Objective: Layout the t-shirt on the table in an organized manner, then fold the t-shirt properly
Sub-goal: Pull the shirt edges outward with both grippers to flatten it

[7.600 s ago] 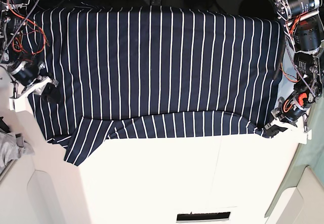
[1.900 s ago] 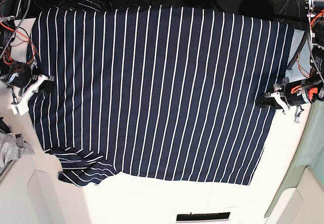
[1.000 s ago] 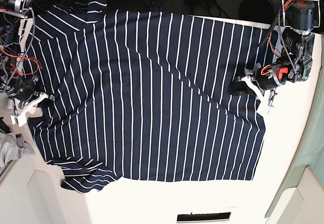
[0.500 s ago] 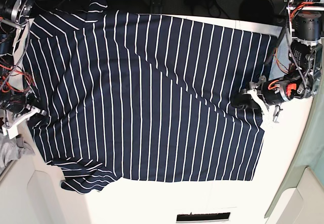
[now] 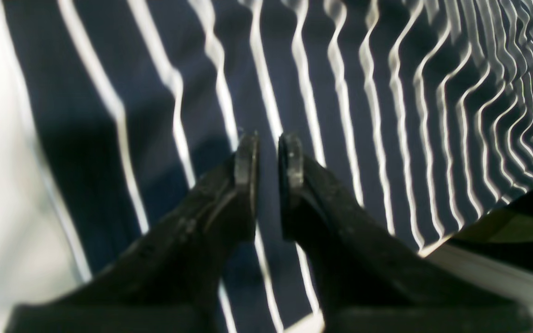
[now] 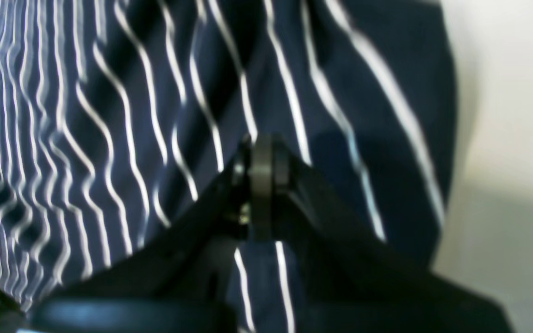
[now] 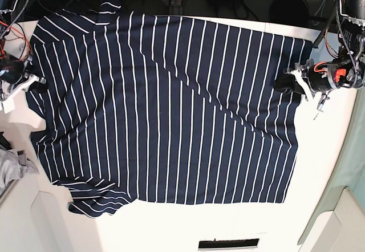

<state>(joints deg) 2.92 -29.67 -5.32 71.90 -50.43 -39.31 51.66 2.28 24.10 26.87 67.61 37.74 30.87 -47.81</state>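
White table carries the t-shirt; left gripper at three o'clock slightly parted, right gripper at nine o'clock pressed together

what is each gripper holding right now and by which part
The right gripper is shut but empty, above the t-shirt. The left gripper holds nothing.

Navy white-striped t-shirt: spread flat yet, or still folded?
Mostly spread. The navy white-striped t-shirt lies opened across the white table, but its lower-left sleeve is bunched and a diagonal crease crosses the middle.
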